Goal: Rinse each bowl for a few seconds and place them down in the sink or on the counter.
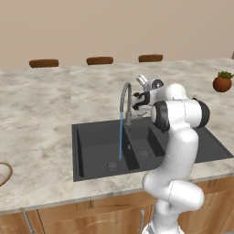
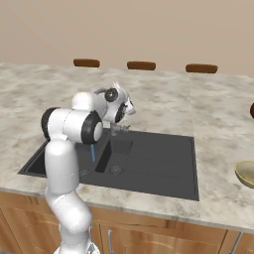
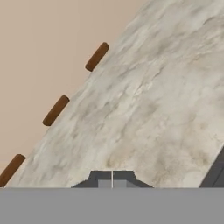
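1. Our gripper (image 3: pixel 112 180) is pinched tight on nothing, up behind the tap (image 1: pixel 125 98) — water runs into the sink (image 1: pixel 96 151).
2. Both bowls wait on the counter (image 1: pixel 41 109) — tan bowl (image 2: pixel 246 173) right, whitish bowl (image 1: pixel 2 173) left.

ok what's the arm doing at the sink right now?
The tap is running a thin stream of water into the left basin of the sink. The gripper is shut on nothing, up by the tap's base behind the sink. Neither bowl has been picked up: the shallow bowl sits on the counter far left of the sink, and the olive-tan bowl sits on the counter to its right. A potted plant stands further back.
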Controlling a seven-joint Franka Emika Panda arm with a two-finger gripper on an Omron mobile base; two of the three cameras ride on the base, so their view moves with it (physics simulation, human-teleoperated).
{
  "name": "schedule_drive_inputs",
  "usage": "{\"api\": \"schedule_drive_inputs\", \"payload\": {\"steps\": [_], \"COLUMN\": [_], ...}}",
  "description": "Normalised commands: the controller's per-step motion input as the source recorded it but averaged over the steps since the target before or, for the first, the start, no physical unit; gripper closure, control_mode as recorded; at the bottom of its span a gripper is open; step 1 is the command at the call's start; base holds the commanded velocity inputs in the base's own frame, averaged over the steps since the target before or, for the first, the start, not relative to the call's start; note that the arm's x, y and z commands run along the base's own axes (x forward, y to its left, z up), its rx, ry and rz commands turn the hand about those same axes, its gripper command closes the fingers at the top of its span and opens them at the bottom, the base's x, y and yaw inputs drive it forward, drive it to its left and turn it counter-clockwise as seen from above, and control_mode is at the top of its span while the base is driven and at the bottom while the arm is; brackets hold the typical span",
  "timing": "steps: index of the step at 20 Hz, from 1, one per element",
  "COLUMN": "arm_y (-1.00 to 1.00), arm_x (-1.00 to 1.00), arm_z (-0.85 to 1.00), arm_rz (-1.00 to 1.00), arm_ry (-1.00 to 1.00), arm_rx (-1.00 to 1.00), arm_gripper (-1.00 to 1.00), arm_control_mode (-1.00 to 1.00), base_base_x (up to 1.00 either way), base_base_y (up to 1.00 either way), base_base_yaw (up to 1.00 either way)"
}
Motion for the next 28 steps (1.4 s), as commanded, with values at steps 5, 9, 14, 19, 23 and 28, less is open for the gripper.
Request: {"api": "schedule_drive_inputs", "payload": {"steps": [5,9,14,19,23,28], "arm_y": [-0.39,-0.38,-0.25,-0.08,-0.03,0.02], "arm_x": [-0.37,-0.2,-0.2,-0.33,-0.31,-0.11], "arm_z": [0.89,0.94,0.74,0.61,0.58,0.35], "arm_rz": [0.0,0.0,0.01,0.04,0.01,0.0], "arm_ry": [0.04,0.04,0.04,0.0,0.18,0.39], "arm_rx": [0.15,0.16,0.15,0.09,0.01,-0.08], "arm_gripper": [1.0,1.0,1.0,1.0,1.0,1.0], "arm_control_mode": [-1.0,-1.0,-1.0,-1.0,-1.0,-1.0], "base_base_x": [0.0,0.0,0.0,0.0,0.0,0.0], "base_base_y": [0.0,0.0,0.0,0.0,0.0,0.0], "base_base_yaw": [0.0,0.0,0.0,0.0,0.0,0.0]}}
